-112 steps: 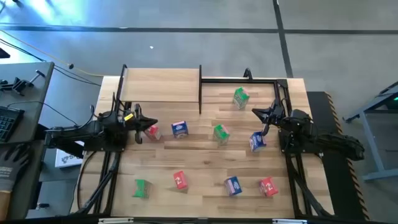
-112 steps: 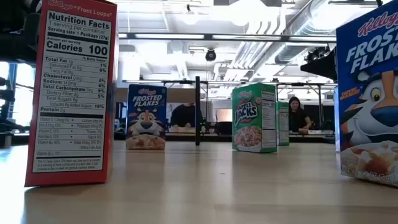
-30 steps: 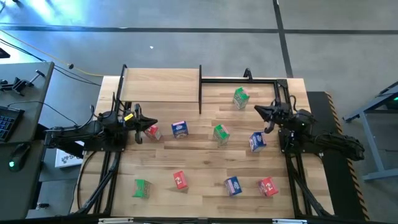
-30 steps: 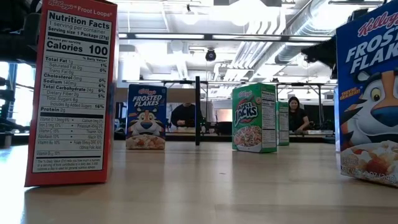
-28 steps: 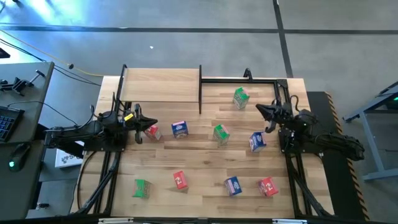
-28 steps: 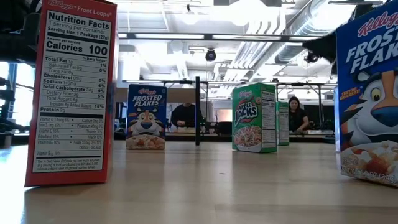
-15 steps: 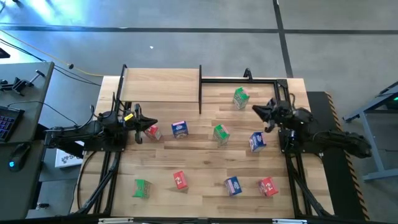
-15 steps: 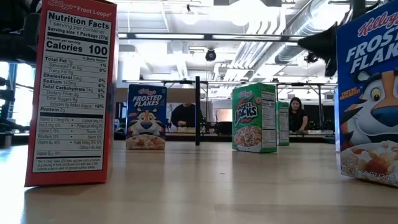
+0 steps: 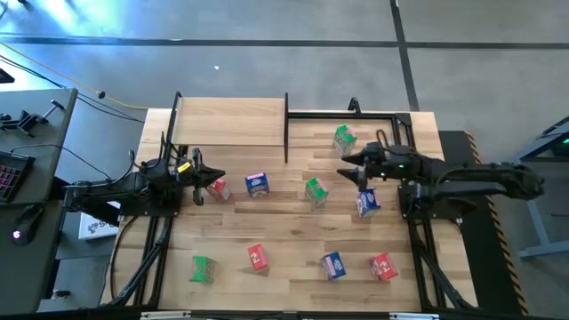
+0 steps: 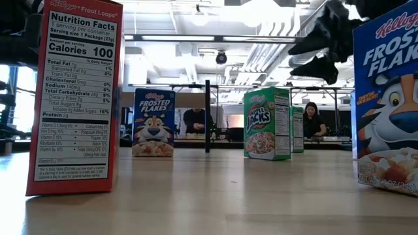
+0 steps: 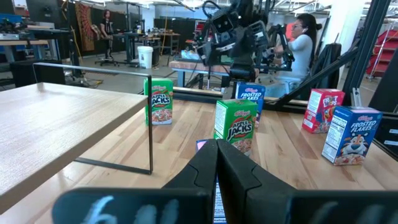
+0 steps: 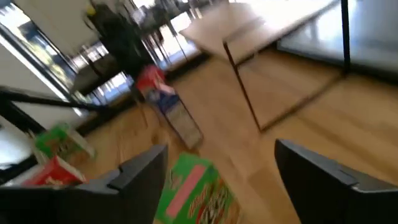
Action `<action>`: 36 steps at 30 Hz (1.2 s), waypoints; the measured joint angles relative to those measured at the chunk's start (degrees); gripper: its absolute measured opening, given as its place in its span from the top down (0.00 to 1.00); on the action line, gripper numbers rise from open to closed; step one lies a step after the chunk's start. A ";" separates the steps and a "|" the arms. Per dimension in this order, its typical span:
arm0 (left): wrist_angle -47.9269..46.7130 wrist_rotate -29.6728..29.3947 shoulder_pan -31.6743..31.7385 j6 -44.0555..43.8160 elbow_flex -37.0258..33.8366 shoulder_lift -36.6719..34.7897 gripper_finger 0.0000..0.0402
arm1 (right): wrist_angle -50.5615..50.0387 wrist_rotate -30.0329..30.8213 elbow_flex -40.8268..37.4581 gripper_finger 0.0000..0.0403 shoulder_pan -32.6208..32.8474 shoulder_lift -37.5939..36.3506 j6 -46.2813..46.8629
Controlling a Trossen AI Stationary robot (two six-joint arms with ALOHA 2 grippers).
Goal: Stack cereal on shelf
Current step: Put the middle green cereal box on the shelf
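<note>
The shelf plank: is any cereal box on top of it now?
No. The shelf shows only bare wood on top in the high view and the left wrist view. All nine boxes stand on the table. The space under the plank is covered from above.

"Froot Loops" red box [image 10: 74,98], "Frosted Flakes" blue box [image 10: 153,122], "Apple Jacks" green box [image 10: 267,123]

The floor [image 9: 267,53] around the table is smooth grey concrete crossed by dark lines; a grey desk [image 9: 31,133] with a keyboard [image 9: 11,173] stands beside it; beyond, white ceiling ducts [image 10: 274,46] and bright lights hang over an open workshop; a seated person [image 10: 312,121] works at a far bench; what may be a white bin [image 11: 145,56] stands farther back.
</note>
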 joint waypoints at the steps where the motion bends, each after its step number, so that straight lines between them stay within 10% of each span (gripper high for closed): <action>1: -0.02 0.01 0.02 0.02 -0.02 0.00 0.99 | -3.67 0.90 2.65 0.25 1.30 1.93 1.21; 19: 0.01 0.01 0.02 0.02 -0.02 -0.01 0.99 | -48.69 8.55 45.48 0.23 11.70 40.59 17.92; 36: 0.01 -0.01 0.02 0.02 -0.02 -0.01 0.99 | -56.99 2.38 56.33 0.23 11.66 58.81 27.33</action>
